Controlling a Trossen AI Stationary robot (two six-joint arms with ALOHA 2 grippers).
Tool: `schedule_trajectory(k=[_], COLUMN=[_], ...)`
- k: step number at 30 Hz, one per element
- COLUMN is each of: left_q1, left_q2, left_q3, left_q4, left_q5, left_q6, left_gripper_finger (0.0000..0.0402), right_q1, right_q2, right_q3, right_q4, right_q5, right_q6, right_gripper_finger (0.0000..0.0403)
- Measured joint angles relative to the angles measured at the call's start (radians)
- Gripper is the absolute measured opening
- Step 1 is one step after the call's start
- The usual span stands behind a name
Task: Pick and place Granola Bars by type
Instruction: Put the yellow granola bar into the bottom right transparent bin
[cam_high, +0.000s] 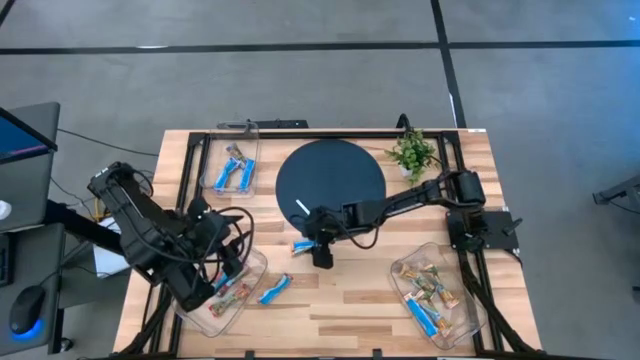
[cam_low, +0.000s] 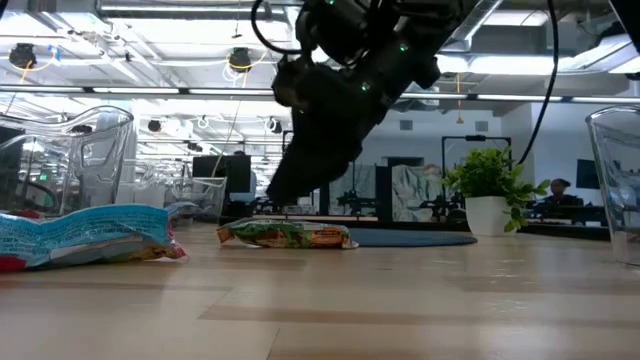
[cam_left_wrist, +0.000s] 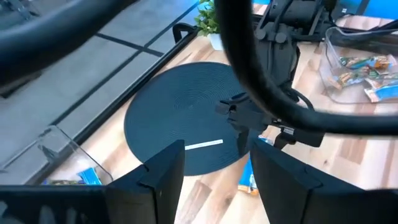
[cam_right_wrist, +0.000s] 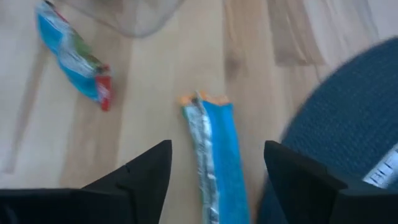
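A bright blue granola bar (cam_right_wrist: 216, 155) with an orange end lies flat on the wood beside the dark round mat (cam_high: 330, 180). My right gripper (cam_right_wrist: 214, 186) is open just above it, one finger on each side, touching nothing; in the low view it hangs over that bar (cam_low: 287, 235). A second blue bar (cam_high: 275, 290) lies nearer the front edge. My left gripper (cam_left_wrist: 214, 180) is open and empty over the near-left tray (cam_high: 245, 300), which holds multicoloured bars. The far-left tray (cam_high: 222, 150) holds blue bars, and the near-right tray (cam_high: 400, 270) holds mixed ones.
A thin white stick (cam_high: 302, 207) lies on the mat. A small potted plant (cam_high: 412, 152) stands at the far right. Cables from the left arm loop over the near-left tray. Bare wood lies along the front edge between the two near trays.
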Motion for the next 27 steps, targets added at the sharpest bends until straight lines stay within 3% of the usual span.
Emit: schedule_trajectory(k=[11, 27], left_q1=[0.003, 0.003], left_q2=[-0.012, -0.011], left_q3=[0.000, 0.000], left_q4=[0.000, 0.000], left_q5=[-0.022, -0.014], left_q6=[0.069, 0.094], left_gripper_finger=[0.0177, 0.0177], right_q1=[-0.008, 0.006], right_q2=[0.004, 0.076], right_q3=[-0.001, 0.000], right_q4=[-0.053, -0.053], right_q5=[0.009, 0.038], right_q6=[-0.091, -0.091], right_gripper_finger=[0.0239, 0.0219])
